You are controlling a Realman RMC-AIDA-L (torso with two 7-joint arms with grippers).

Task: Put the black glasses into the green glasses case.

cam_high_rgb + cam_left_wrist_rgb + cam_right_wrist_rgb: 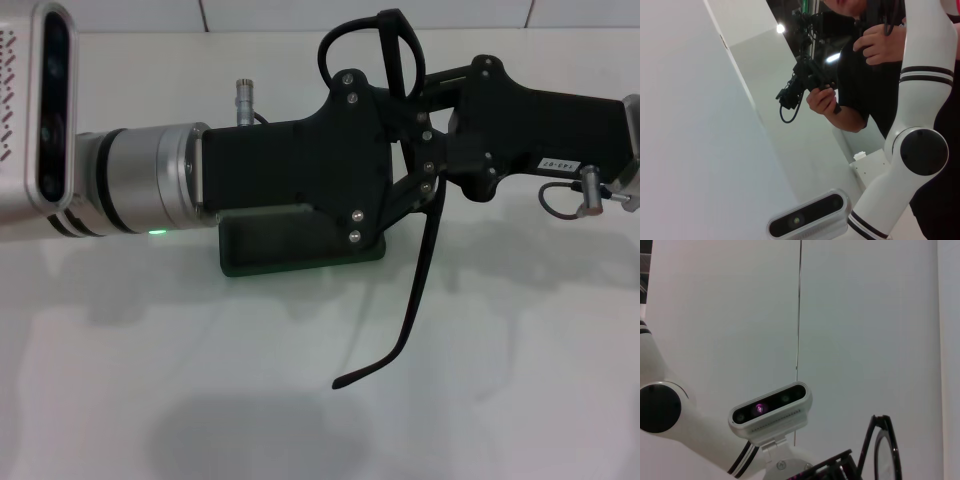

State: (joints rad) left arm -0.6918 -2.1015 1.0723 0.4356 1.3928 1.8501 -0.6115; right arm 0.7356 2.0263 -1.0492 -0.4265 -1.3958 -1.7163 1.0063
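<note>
Head view: both grippers meet above the green glasses case [300, 252], which lies on the white table [300, 400] half hidden under the left gripper [405, 165]. The black glasses [400, 70] hang between them over the case's right end, one temple arm drooping past it. The right gripper [432, 150] is there too; whose fingers clamp the frame, I cannot tell.

Left wrist view: a person [865, 75] holding black teleoperation handles.

Right wrist view: the glasses' lens [886, 455] beside the left arm's camera [771, 407].
</note>
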